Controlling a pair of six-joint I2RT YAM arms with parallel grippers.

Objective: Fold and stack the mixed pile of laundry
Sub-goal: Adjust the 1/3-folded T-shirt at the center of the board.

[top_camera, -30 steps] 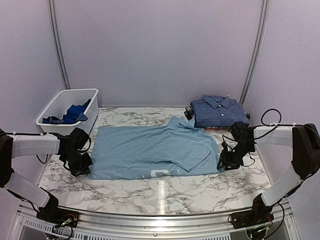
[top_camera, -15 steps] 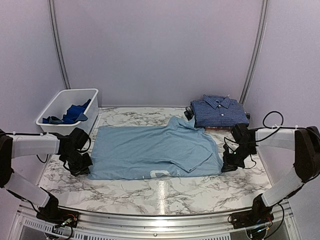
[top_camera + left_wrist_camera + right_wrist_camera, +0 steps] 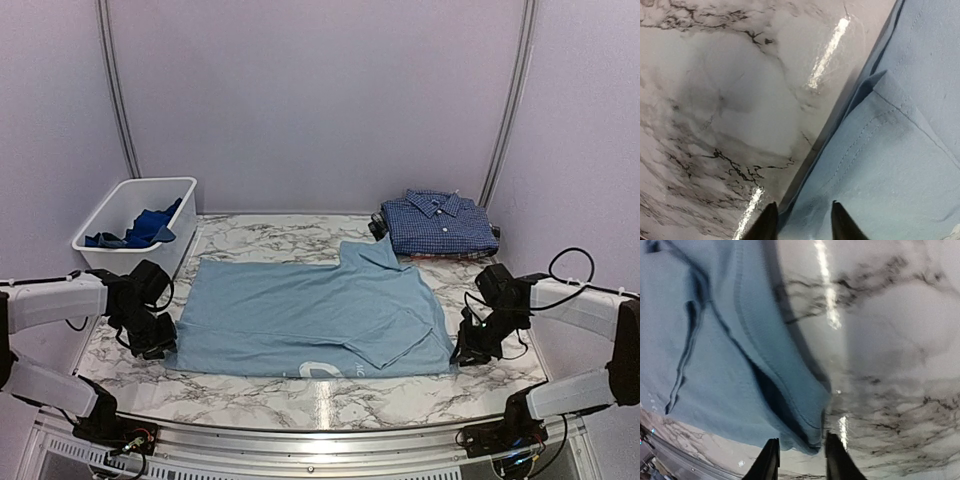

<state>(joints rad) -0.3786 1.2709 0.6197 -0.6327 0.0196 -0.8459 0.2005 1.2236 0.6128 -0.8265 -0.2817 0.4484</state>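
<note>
Light blue T-shirt [image 3: 310,315] lies spread flat across the middle of the marble table [image 3: 300,400], sleeve side and neck toward the right. Left gripper [image 3: 802,222] sits low at the shirt's left hem, its jaws a little apart and straddling the stitched edge; the gap looks too wide to be pinching such thin cloth, so I read it as loose, holding nothing. Right gripper [image 3: 800,457] is at the right near corner in the same posture, narrowly parted with the doubled corner lying between the tips. A folded navy check shirt [image 3: 438,222] rests at the far right; a royal blue garment [image 3: 148,226] waits in the white bin [image 3: 178,215] at far left. Handling judgement: the tee is light, limp jersey with no stiffness. It will sag and crease if lifted by one point, and should slide readily on the glossy top. The best holds look like the hem and corners, where the seams give thickness, taken by both sides together.
</note>
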